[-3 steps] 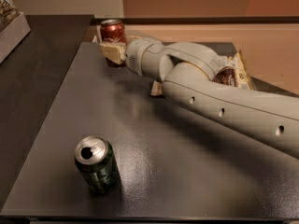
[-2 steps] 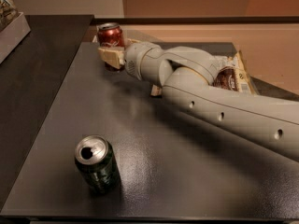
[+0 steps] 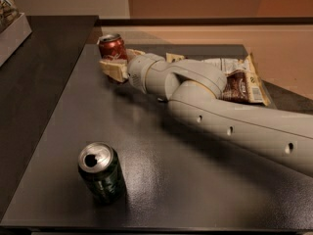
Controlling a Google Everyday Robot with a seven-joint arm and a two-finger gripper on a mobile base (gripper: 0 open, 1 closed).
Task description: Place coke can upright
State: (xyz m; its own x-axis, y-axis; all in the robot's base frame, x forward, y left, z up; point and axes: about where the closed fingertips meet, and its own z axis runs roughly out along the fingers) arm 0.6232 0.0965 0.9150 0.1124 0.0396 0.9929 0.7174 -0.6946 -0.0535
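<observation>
My gripper (image 3: pixel 120 62) clamps the lower body of the coke can (image 3: pixel 112 44) at the far left of the dark table (image 3: pixel 195 190), the can standing roughly upright. I judge this the setting-down step. Next I must seat its base flat, then let go cleanly. A green can (image 3: pixel 100 173) stands near left, and a snack packet lies far right.

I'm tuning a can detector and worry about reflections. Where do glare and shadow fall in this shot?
Camera view: warm, dim light. A soft sheen lies on the dark table right of the green can, whose silver top glints. The arm casts a dark band on the table beneath it. The gripper is at the coke can, far left, where the can's top rim catches light.
</observation>
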